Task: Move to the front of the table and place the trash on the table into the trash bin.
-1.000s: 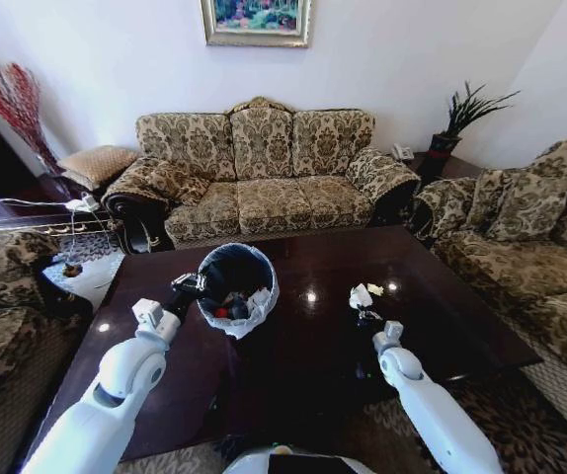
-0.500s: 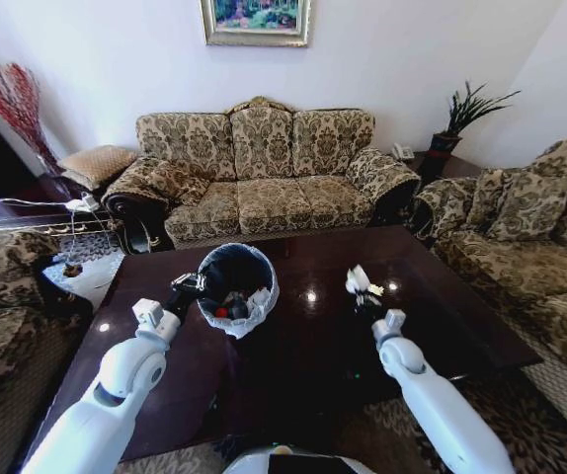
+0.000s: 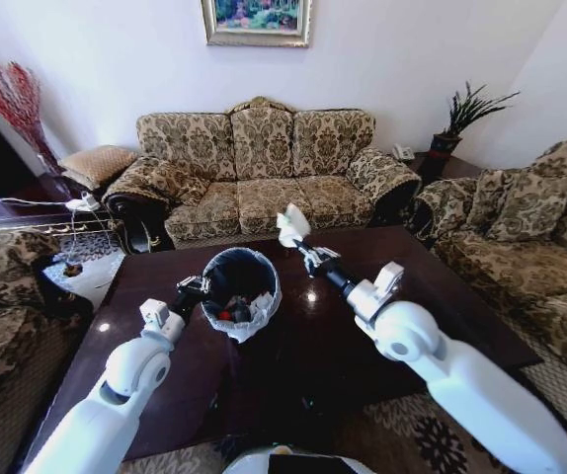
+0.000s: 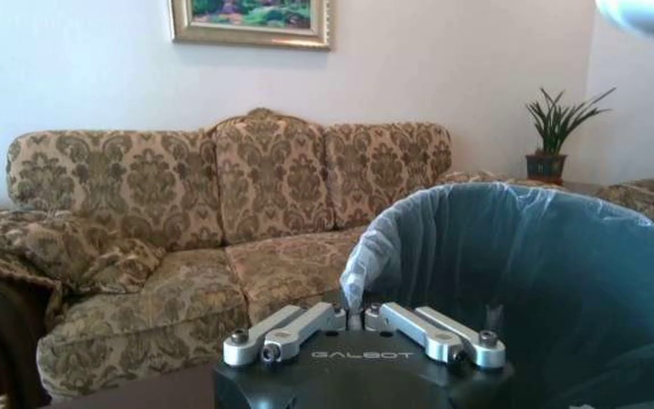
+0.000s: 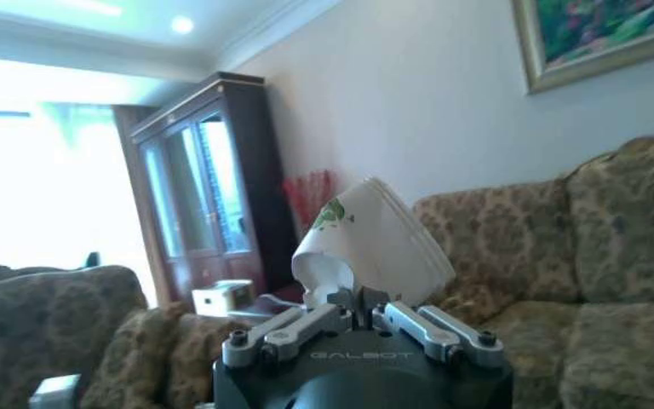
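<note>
A white paper (image 3: 291, 224) cup sits pinched in the right gripper (image 3: 297, 240), jaws closed on its lower edge, raised above the table (image 3: 442, 316) just beyond the bin (image 3: 239, 288). It looks featherlight, soft and easily crushed; an edge pinch should suffice. Its long axis runs upward from the fingers. The left gripper (image 3: 193, 289) is clamped on the bin's bag-lined rim.

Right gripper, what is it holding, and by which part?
The right gripper pinches a white paper cup by its lower edge.
</note>
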Robot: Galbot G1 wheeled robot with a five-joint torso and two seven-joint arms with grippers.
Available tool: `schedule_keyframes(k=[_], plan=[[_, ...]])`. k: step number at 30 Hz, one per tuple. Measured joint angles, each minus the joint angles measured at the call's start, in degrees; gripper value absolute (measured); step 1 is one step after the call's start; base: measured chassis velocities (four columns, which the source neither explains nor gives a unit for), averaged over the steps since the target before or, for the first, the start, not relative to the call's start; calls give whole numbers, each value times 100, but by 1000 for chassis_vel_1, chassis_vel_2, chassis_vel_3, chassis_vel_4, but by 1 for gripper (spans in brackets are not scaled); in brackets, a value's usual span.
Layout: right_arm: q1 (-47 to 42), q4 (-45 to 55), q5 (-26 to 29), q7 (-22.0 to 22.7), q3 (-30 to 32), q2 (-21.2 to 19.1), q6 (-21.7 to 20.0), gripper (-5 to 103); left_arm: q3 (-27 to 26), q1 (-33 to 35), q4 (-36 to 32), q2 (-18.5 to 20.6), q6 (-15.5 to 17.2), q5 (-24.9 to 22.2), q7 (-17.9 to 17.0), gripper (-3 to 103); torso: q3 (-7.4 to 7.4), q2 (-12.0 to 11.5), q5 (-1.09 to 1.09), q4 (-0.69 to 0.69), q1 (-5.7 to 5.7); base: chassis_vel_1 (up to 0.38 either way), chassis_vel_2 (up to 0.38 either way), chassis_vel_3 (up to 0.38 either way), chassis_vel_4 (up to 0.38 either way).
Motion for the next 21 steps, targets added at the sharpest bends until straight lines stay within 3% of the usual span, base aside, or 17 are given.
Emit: schedule_keyframes(k=[5,8,12,19,21], plan=[[336,38,399,-99,-564,-131,-276,1,68,-24,-42,-27,15,10,4,3,0,0,0,0,0,0,0,0,0],[636,125,780,104,-1131,-284,-474,1,61,-3,-102,-27,18,17,3,3,0,0,1,1,0,0,0,0,0],[924,148,887,198,-1533,-361,-608,-2,35,22,-138,-59,18,42,4,3,0,0,1,0,0,0,0,0,0],[1185,-44,1071,575,-1691,-137,-620,3,30,23,-176,-77,18,49,8,3,0,0,1,2,0,0,0,0,0],[1203,-180,1047,608,-1716,-108,-568,9,25,18,-180,-71,33,55,7,3,0,0,1,1,0,0,0,0,0]])
